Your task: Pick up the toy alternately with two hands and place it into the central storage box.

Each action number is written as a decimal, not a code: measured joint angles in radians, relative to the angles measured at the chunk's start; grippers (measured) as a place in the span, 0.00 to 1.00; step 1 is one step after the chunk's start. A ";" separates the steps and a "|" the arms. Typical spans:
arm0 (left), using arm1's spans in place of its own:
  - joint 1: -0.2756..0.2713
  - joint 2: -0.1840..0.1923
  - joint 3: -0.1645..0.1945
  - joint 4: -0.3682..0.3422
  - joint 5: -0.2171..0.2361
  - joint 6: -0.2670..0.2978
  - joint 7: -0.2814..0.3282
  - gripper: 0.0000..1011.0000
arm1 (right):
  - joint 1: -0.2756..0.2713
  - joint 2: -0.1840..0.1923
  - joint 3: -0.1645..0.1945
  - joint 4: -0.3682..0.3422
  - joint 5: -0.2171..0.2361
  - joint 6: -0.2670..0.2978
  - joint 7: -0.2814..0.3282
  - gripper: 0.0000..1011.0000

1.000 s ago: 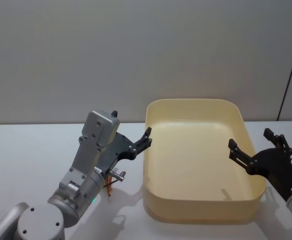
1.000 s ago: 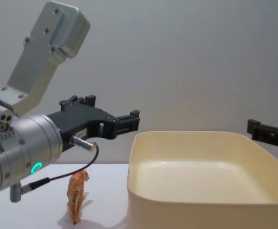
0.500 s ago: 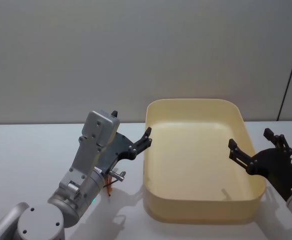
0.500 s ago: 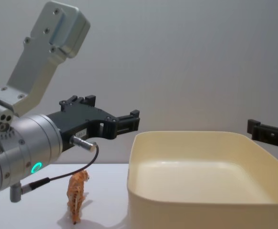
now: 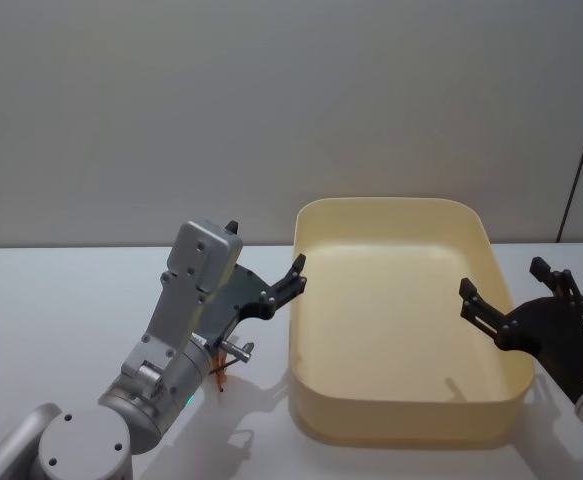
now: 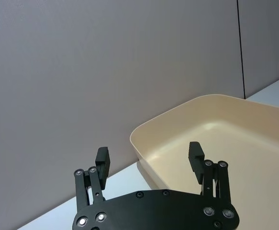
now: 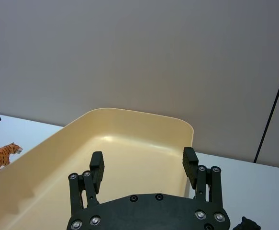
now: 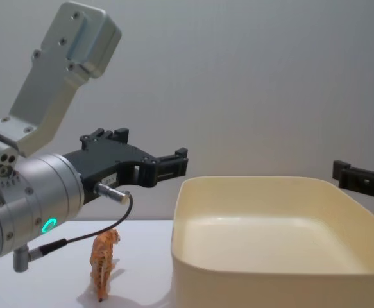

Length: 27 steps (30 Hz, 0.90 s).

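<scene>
While my left gripper (image 6: 149, 152) hangs raised over the white table (image 5: 51, 300), its two flat black fingers are spread wide apart, gripping nothing. They point across at the large cream-yellow plastic storage tub (image 5: 401, 420), tips just beside its left rim, up above the level of the wall. Down below that wrist, there it is: the small orange striped toy tiger (image 8: 103, 263), standing upright on its legs on the table, just left of the tub's near left corner and outside it. From my chest I see it end-on, under the thin black cable (image 8: 90, 237) that loops from the silver arm, where a green ring light (image 8: 49, 225) glows. From my head, just a sliver of orange peeks out beneath the arm.

Over on the other side, my right gripper (image 7: 143, 157) is parted too, fingers well apart with nothing between them. It hovers at the tub's right rim, one finger over the inside, the other outside the wall. The tub sits square in the middle of the table, a plain grey wall (image 5: 271, 100) behind it.
</scene>
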 joint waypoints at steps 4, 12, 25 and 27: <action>0.000 0.000 0.000 0.000 0.000 0.000 0.000 0.99 | 0.000 0.000 0.000 0.000 0.000 0.000 0.000 0.99; 0.000 0.000 0.000 0.000 0.000 0.000 0.000 0.99 | 0.000 0.000 0.000 0.000 0.000 0.000 0.000 0.99; 0.000 0.000 0.000 0.000 0.000 0.000 0.000 0.99 | -0.003 0.002 0.001 -0.002 0.000 -0.001 0.000 0.99; 0.000 0.000 0.000 0.000 0.000 0.000 0.000 0.99 | -0.008 0.006 0.003 -0.006 0.000 -0.003 0.000 0.99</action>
